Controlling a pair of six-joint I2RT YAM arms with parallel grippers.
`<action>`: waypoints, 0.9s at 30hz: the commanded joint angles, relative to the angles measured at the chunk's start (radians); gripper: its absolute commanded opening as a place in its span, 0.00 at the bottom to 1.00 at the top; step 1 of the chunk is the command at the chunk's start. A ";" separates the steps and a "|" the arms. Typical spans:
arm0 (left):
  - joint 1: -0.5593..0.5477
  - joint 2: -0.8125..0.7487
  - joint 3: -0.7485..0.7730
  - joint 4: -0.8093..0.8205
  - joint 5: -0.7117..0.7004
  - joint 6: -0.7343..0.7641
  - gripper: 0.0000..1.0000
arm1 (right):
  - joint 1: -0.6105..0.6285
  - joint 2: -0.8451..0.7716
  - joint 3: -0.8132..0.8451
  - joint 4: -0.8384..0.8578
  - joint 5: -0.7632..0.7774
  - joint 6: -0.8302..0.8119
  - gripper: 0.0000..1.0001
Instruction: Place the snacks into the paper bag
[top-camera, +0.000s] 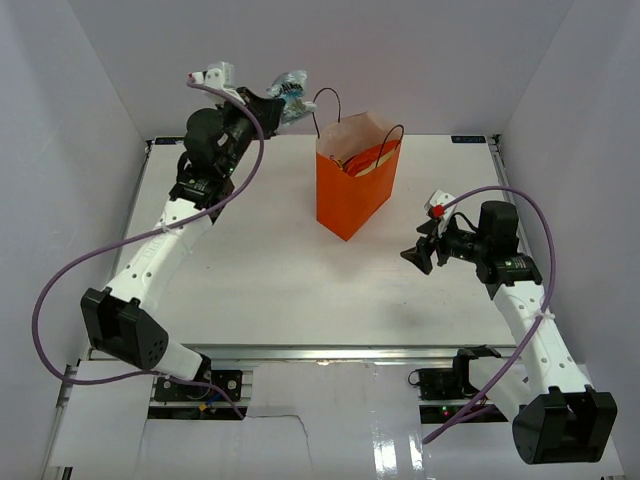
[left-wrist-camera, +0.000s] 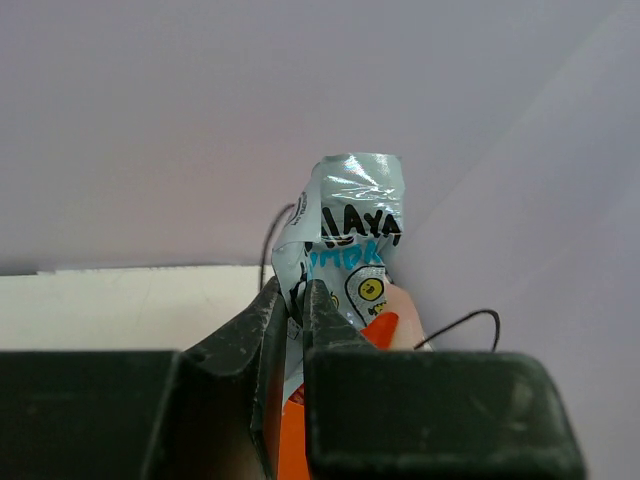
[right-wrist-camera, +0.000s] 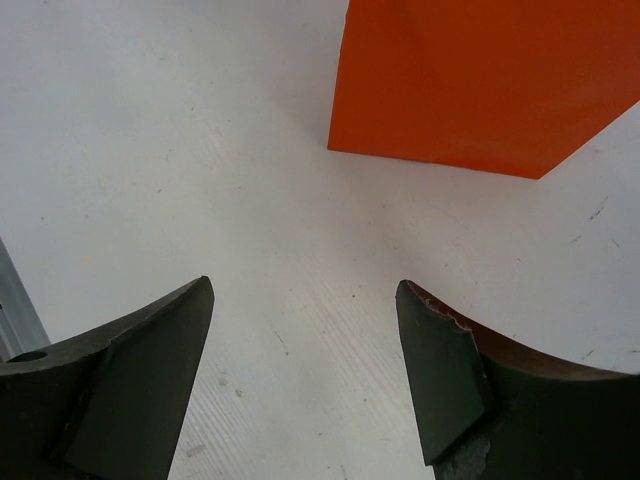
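The orange paper bag (top-camera: 352, 195) stands upright at the back middle of the table, with red and yellow snacks (top-camera: 362, 160) showing inside its mouth. My left gripper (top-camera: 277, 102) is raised high, left of the bag's top, shut on a silvery-blue wrapper (top-camera: 291, 92). In the left wrist view the wrapper (left-wrist-camera: 347, 235) is pinched between the fingers (left-wrist-camera: 318, 310), with the bag's orange edge (left-wrist-camera: 380, 327) and black handle below. My right gripper (top-camera: 418, 255) is open and empty, well above the table right of the bag; the bag's base (right-wrist-camera: 480, 80) shows ahead of it.
White walls close in the back and sides. The table's metal front rail (top-camera: 320, 355) runs along the near edge between the arm bases. The left arm's purple cable (top-camera: 60, 290) loops out over the left edge.
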 joint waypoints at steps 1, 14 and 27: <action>-0.082 0.040 0.067 -0.042 -0.063 0.054 0.00 | -0.012 -0.024 -0.011 0.031 -0.015 -0.011 0.80; -0.252 0.367 0.352 -0.150 -0.148 0.115 0.30 | -0.022 -0.027 -0.014 0.029 -0.016 -0.014 0.80; -0.258 0.041 0.134 -0.198 -0.006 0.343 0.85 | -0.036 -0.020 -0.014 0.032 0.013 -0.011 0.80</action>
